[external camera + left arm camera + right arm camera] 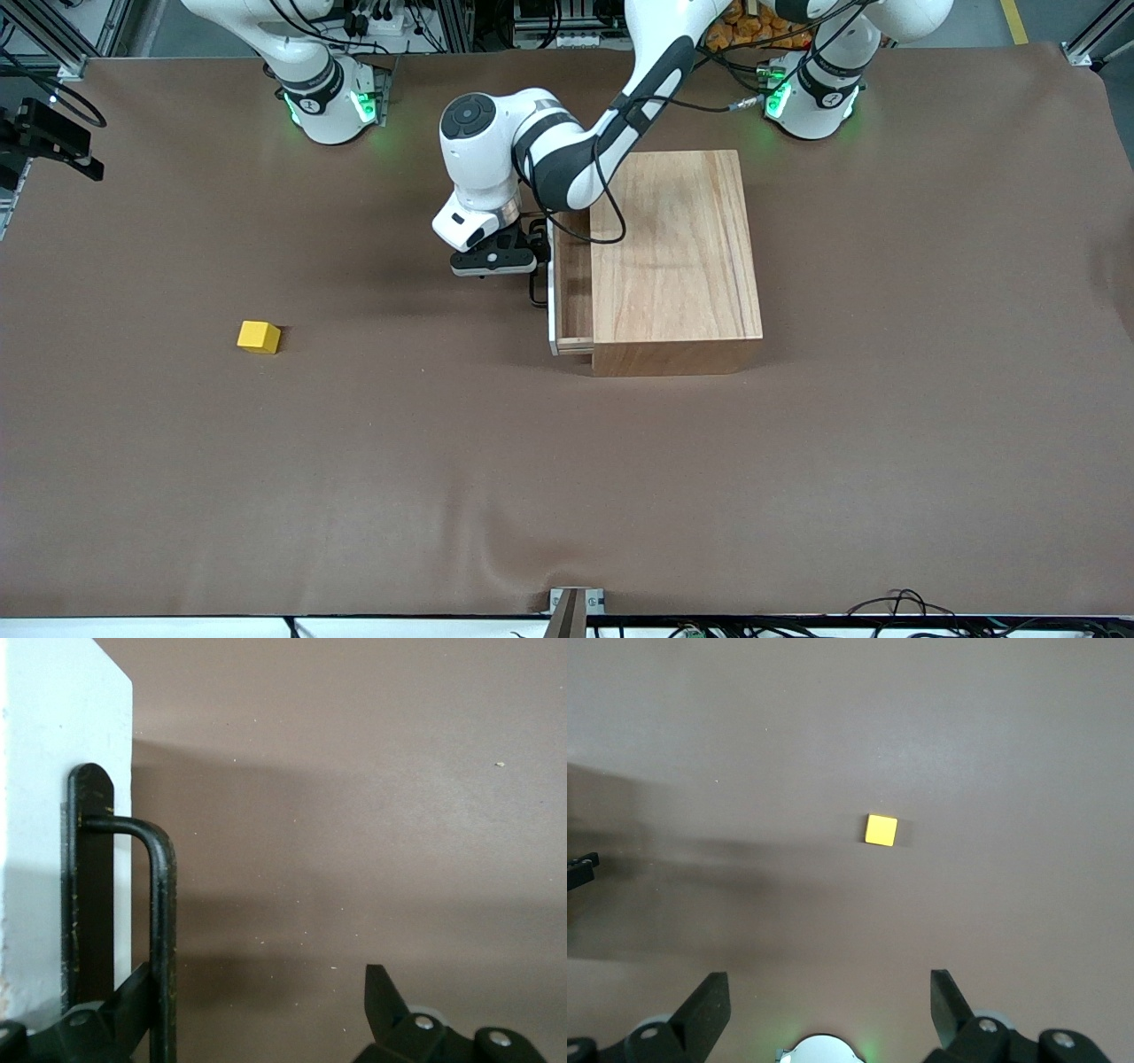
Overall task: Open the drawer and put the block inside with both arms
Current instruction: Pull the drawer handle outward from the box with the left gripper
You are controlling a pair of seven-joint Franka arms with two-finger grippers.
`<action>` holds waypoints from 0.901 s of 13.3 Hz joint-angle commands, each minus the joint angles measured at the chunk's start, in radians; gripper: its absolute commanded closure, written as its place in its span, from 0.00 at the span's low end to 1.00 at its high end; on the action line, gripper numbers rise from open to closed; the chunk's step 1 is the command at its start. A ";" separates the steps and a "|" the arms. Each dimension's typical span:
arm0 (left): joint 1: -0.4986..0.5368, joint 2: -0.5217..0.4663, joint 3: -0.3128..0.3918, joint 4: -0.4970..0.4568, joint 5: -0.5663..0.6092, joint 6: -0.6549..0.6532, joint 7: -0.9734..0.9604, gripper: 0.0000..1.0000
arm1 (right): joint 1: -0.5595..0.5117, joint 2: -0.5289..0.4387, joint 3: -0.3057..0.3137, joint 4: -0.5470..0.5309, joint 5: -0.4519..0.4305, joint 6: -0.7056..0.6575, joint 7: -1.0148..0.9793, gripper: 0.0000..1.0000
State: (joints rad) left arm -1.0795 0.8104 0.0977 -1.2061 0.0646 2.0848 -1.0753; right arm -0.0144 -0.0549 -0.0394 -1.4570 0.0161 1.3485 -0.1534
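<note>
The drawer stands a little way out of the wooden box, its white front panel facing the right arm's end of the counter, and the left claw is down at the black wire handle with its fingers spread: one fingertip sits against the wire, the other well apart, so nothing is clamped. The opening looks too narrow yet for an easy drop, so the pull seems to be the step in hand; to do it well, hook or pinch the wire squarely and draw straight along the slide, low and level, so the tray does not bind or drag the box. The yellow block lies alone on the counter toward the right arm's end, well apart from the drawer. The right claw waits high over it, released and empty
</note>
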 commanded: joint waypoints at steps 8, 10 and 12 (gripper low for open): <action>-0.010 0.029 -0.023 0.062 -0.046 0.063 -0.047 0.00 | -0.029 -0.011 0.010 -0.006 -0.002 -0.005 -0.015 0.00; -0.019 0.033 -0.024 0.066 -0.046 0.063 -0.051 0.00 | -0.029 -0.011 0.010 -0.006 -0.002 -0.005 -0.015 0.00; -0.023 0.044 -0.026 0.072 -0.046 0.072 -0.072 0.00 | -0.029 -0.011 0.010 -0.006 -0.002 -0.005 -0.015 0.00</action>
State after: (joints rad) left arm -1.0892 0.8176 0.0736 -1.1855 0.0371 2.1385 -1.1075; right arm -0.0215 -0.0549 -0.0417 -1.4571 0.0161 1.3484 -0.1534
